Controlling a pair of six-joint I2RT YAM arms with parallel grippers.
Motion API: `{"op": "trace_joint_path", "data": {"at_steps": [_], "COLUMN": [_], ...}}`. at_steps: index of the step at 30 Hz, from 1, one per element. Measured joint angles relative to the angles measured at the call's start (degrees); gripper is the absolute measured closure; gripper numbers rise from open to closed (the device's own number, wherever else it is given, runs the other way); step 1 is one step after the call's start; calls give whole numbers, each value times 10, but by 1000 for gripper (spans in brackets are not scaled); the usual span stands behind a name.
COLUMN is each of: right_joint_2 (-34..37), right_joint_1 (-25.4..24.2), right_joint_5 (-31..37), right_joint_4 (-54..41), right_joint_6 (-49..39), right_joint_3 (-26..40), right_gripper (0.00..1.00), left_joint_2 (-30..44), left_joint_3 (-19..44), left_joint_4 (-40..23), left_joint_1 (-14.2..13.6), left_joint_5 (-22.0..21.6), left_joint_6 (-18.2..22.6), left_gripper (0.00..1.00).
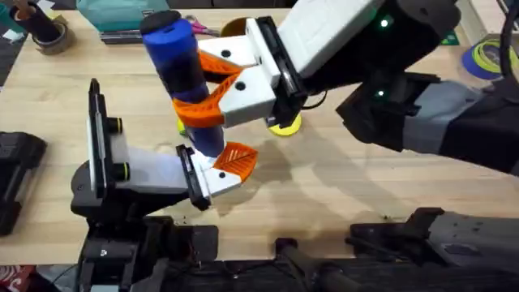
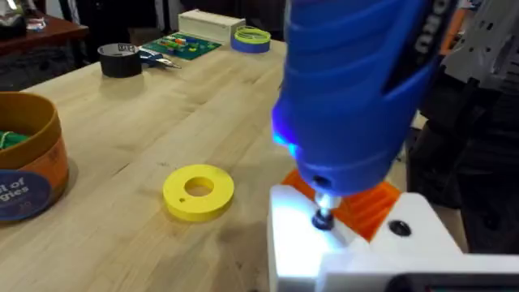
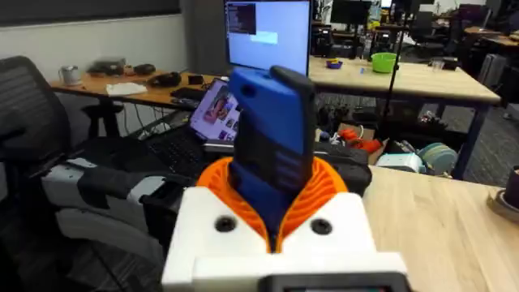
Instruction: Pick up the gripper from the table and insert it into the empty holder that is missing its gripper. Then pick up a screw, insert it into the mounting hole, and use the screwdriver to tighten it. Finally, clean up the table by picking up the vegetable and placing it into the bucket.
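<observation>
My right gripper (image 1: 203, 91) reaches across the table, shut on the blue screwdriver (image 1: 180, 65), which stands upright. In the right wrist view its orange pads (image 3: 320, 191) clamp the blue body (image 3: 272, 138). The metal bit rests on a screw (image 2: 324, 219) in the white holder (image 2: 292, 235) at my left gripper (image 1: 231, 162). An orange ribbed gripper tip (image 2: 369, 204) sits in that holder. The bucket (image 2: 32, 158) stands to the side with something green (image 2: 10, 139) inside it.
A flat yellow disc (image 2: 199, 191) lies on the table near the holder. Tape rolls (image 2: 120, 61) (image 2: 251, 38), a green board (image 2: 182, 45) and a beige box (image 2: 212, 24) lie at the far edge. A brown tape roll (image 1: 50, 36) sits at the back left.
</observation>
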Motion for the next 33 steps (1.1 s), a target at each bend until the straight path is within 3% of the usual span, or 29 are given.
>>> {"op": "trace_joint_path", "data": {"at_steps": [33], "right_joint_2": [0], "right_joint_1": [0], "right_joint_5": [5], "right_joint_4": [-8], "right_joint_6": [0], "right_joint_3": [0], "right_gripper": [978], "left_joint_2": [0], "left_joint_3": [0], "left_joint_4": [0], "left_joint_1": [0], "left_joint_5": [2], "left_joint_6": [0], "left_gripper": [996]}}
